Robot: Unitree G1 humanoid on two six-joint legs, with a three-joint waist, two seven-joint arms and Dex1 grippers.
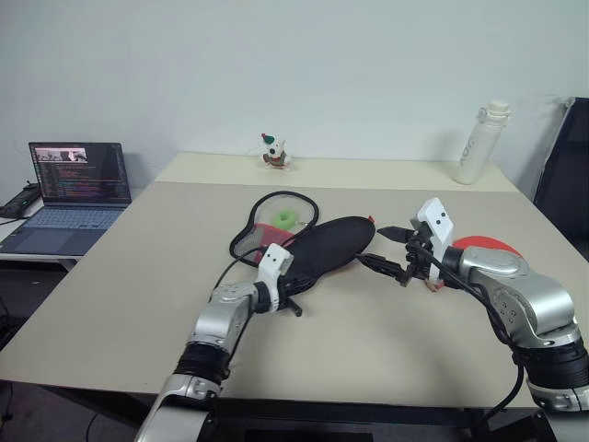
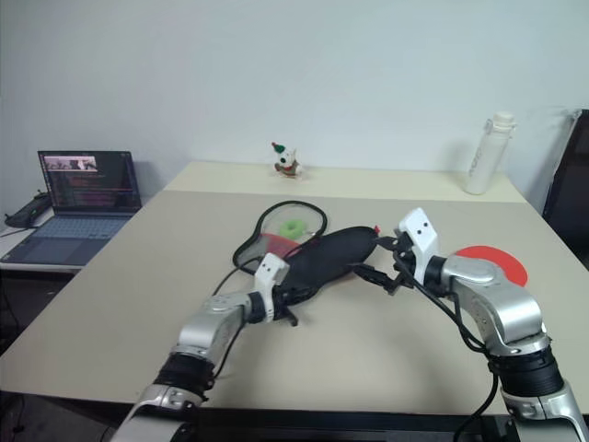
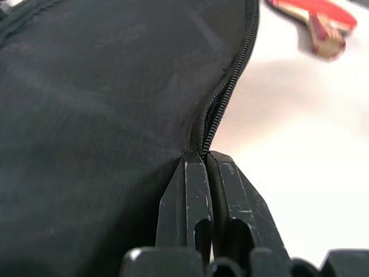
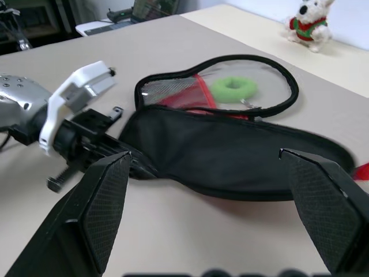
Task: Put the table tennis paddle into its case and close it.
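The case [image 1: 333, 243] lies open in the middle of the table, its black flap raised over the red half. The other flap, with a mesh pocket [image 1: 276, 226], is folded back flat. My left gripper [image 1: 292, 298] is shut on the case's zipper rim [image 3: 228, 86] at the near, narrow end. At the flap's far right end my right gripper [image 1: 386, 250] stands wide open, with nothing between its fingers [image 4: 106, 202]. The table tennis paddle [image 1: 489, 247], red face up, lies flat on the table behind my right arm; it also appears as the paddle [image 3: 314, 17] in the left wrist view.
A green ring [image 1: 287, 219] sits in the mesh pocket. A small toy dog [image 1: 273, 152] and a white bottle [image 1: 477, 143] stand along the back of the table. An open laptop [image 1: 78, 180] is on a lower desk at the left, and a dark chair [image 1: 566, 175] at the right.
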